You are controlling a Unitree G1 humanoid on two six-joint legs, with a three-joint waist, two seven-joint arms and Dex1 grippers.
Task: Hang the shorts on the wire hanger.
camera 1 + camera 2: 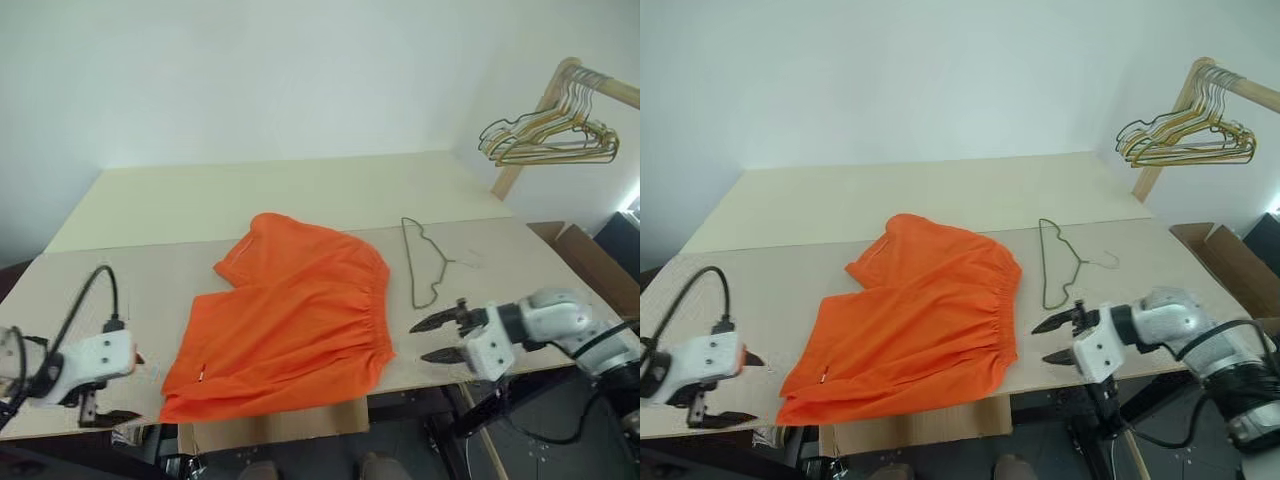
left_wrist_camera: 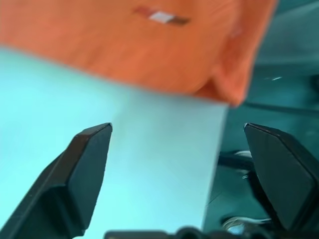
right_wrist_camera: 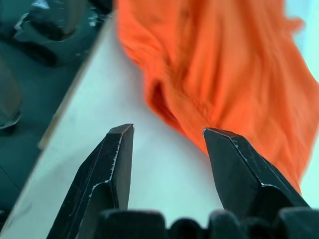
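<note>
The orange shorts [image 1: 290,315] lie spread flat on the table's front half, waistband toward the right. Right of them the thin dark wire hanger [image 1: 425,265] lies flat, its hook pointing right. My left gripper [image 1: 125,388] hovers at the front left, just off the shorts' lower left corner [image 2: 149,45], its fingers wide apart and empty. Over the front edge, my right gripper [image 1: 418,341] points left at the waistband's near corner [image 3: 224,64]. It is open with nothing between its fingers and sits a little in front of the hanger.
A bunch of gold and tan wire hangers [image 1: 550,135] hangs on a wooden rail at the back right. A cardboard box [image 1: 590,255] stands beyond the table's right edge. The pale table [image 1: 300,195] stretches bare behind the shorts.
</note>
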